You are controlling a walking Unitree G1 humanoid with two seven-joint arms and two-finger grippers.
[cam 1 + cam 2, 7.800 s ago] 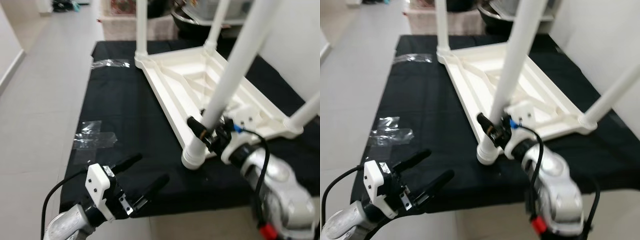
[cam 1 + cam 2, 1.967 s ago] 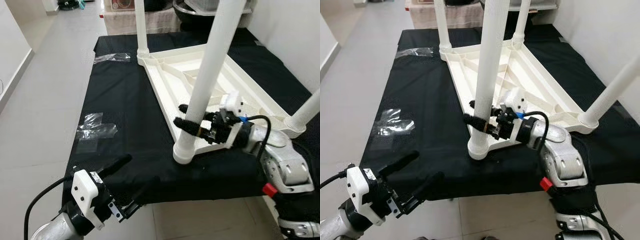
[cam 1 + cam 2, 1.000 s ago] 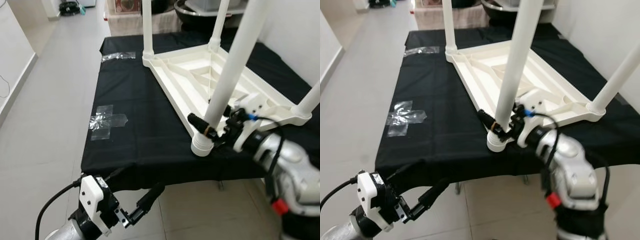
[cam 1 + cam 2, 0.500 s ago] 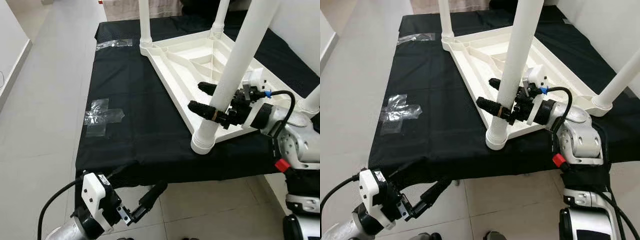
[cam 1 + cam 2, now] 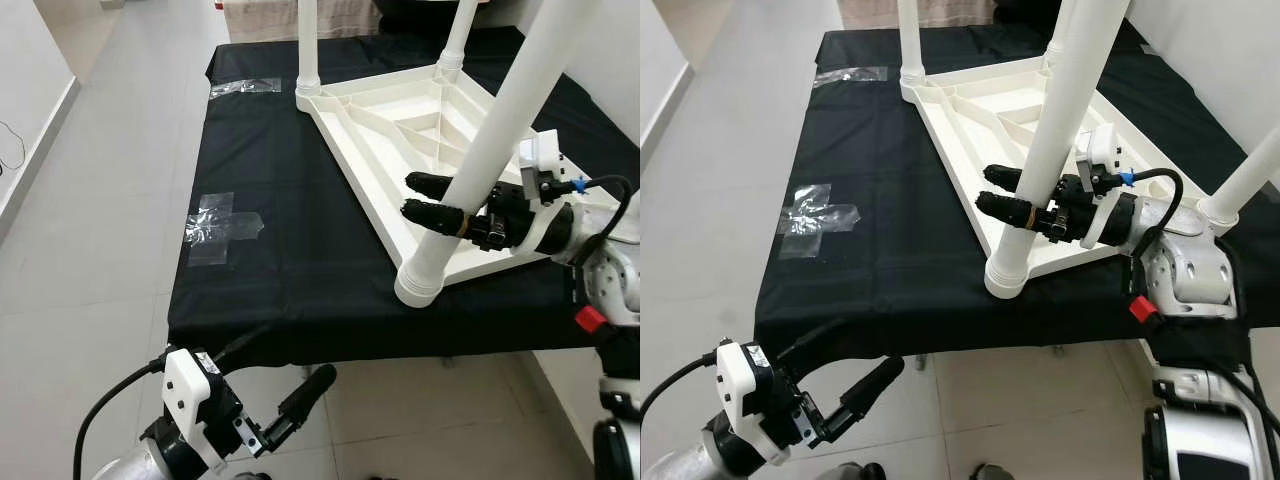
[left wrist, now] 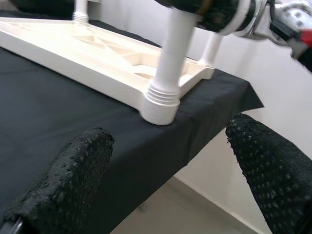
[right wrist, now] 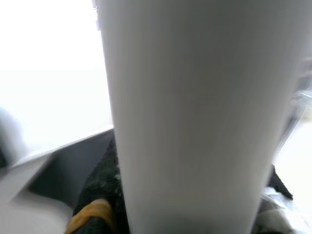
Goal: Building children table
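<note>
A white plastic children's table [image 5: 400,110] lies upside down on a black-covered surface [image 5: 290,170], its legs pointing up. My right gripper [image 5: 412,196] reaches in from the right and is shut on the near leg [image 5: 500,130] just above its socket [image 5: 420,285], one finger in front and one behind. The right wrist view has that leg [image 7: 195,117] pressed close between the fingers. My left gripper [image 5: 280,375] hangs open in front of the surface's front edge, holding nothing. From its wrist view the near socket [image 6: 163,100] stands ahead of the left gripper [image 6: 165,195].
Two patches of clear tape [image 5: 222,225] [image 5: 245,87] stick to the black cloth left of the table. Grey tiled floor [image 5: 90,200] runs along the left and under the front edge. A white wall stands close on the right. Another leg [image 5: 1250,170] rises at the right corner.
The camera view has shifted a little. My right gripper keeps its hold on the near leg. Since two seconds ago my left gripper has barely moved.
</note>
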